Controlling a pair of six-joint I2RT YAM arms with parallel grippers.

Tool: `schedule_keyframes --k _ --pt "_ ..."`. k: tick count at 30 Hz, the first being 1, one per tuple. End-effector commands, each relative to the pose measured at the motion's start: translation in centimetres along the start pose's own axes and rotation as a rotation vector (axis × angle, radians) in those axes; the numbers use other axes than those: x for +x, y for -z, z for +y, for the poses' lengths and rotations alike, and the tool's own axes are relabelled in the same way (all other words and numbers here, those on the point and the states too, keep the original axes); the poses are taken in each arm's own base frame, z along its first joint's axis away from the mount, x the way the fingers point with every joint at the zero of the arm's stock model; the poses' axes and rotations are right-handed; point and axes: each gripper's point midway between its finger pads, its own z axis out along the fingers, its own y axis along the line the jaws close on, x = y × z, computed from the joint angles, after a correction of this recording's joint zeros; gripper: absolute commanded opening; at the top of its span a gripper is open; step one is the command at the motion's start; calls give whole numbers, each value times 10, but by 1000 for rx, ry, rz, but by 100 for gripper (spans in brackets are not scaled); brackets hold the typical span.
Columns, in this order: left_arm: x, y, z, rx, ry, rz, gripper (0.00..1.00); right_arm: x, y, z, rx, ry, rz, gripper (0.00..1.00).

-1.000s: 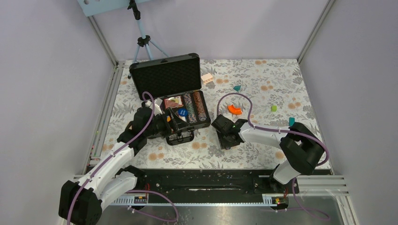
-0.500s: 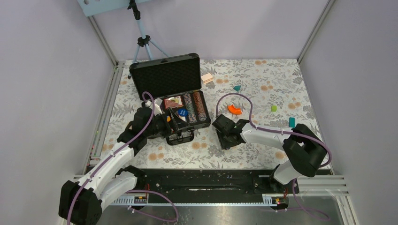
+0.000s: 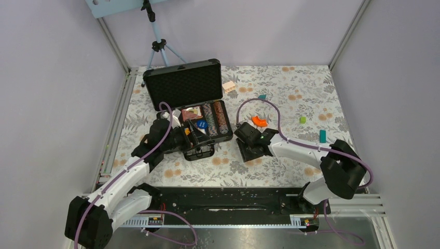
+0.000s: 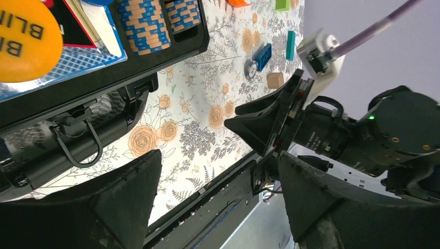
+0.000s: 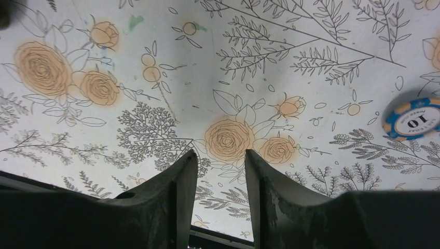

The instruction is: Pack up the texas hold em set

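Note:
The black briefcase [image 3: 182,83] lies open with its foam-lined lid up at the far left. Its base holds rows of striped chips [image 3: 218,118], card decks and an orange disc [image 4: 21,39]. The chip rows [image 4: 144,23] and the case handle [image 4: 78,140] show in the left wrist view. My left gripper [image 3: 200,139] hovers over the case's near edge by the handle, wide open and empty [image 4: 218,166]. My right gripper [image 3: 249,148] points down at the mat right of the case, its jaws slightly apart and empty [image 5: 220,155]. A loose blue striped chip marked 10 [image 5: 412,120] lies on the mat.
An orange curved block [image 3: 259,122], teal blocks [image 3: 322,135], a green cube [image 3: 302,120] and a pink block [image 3: 229,86] lie scattered on the floral mat. A blue block [image 4: 263,56] and a tan cube [image 4: 275,79] lie beside a loose chip [image 4: 250,67]. A tripod [image 3: 157,44] stands behind the case.
My right gripper has shifted a little farther away and up. The left arm has barely moved.

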Motion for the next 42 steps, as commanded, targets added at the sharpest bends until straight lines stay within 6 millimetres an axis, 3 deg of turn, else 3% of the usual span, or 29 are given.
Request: schedule_keyframes --k 1,5,8,14,20,31,42 --pt "3 -5 -15 65 -14 12 82 -17 21 4 -15 26 -55 47" --pt "4 -5 -15 63 -17 11 82 -19 19 -13 71 4 -75 48" --pt "4 -5 -15 65 -19 14 82 -20 13 -33 138 -51 -64 58" --pt "7 -4 -14 64 -27 22 82 -26 9 -95 247 -279 -50 65" --pt "7 -4 -14 64 -28 25 82 -25 3 -130 347 -395 -26 71" --pt "7 -4 -16 67 -33 30 82 -14 -20 -151 380 -528 19 73" --pt "6 -4 -15 60 -34 28 82 -23 -25 -144 309 -546 -9 70"
